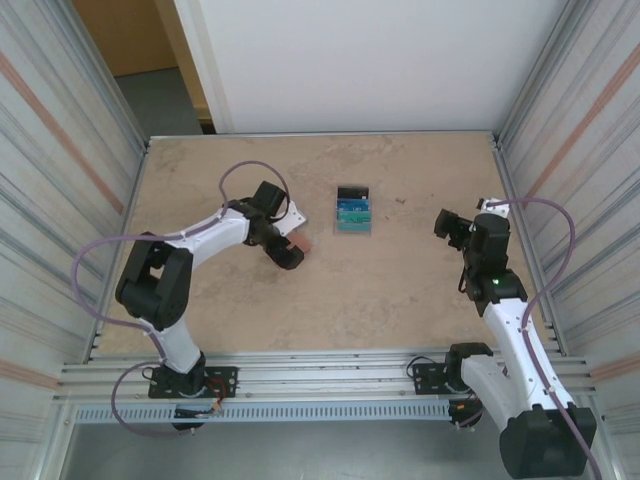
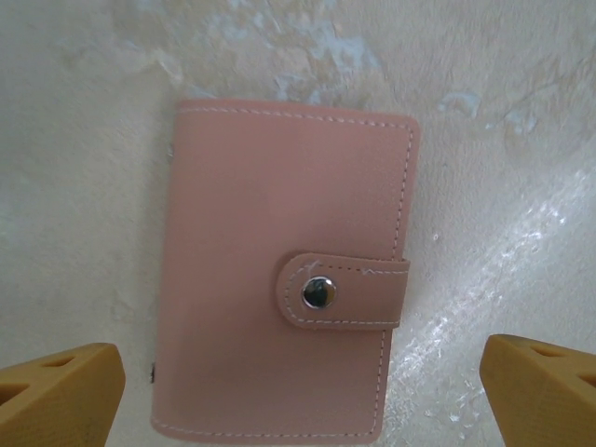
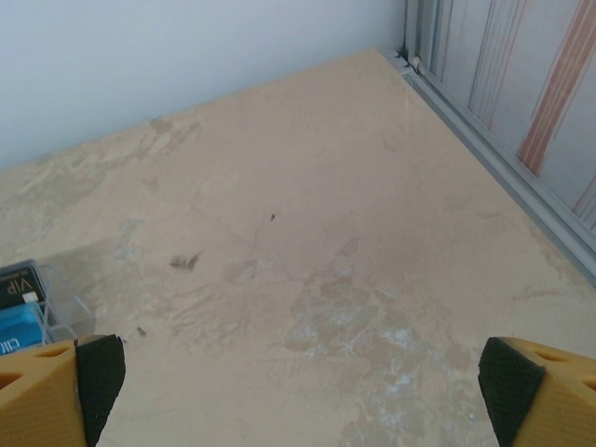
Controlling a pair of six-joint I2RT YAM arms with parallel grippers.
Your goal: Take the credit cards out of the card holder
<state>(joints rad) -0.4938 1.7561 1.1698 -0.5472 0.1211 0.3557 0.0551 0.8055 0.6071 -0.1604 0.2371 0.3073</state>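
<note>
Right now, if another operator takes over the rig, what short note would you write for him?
Tools: left tool open above the card holder, not gripping it; right tool open, empty, above bare table.
Things: card holder lies flat, tab snapped shut; black, blue and teal cards sit in a clear box, apart from it.
Done: nothing seen yet. To do: unsnap the holder, open it, pull out any cards inside.

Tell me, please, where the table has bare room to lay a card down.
Bare: near strip between the arm bases, and the far right corner ahead of the right hand. Crowded: mid-table, left hand over card holder beside boxed credit cards.
</note>
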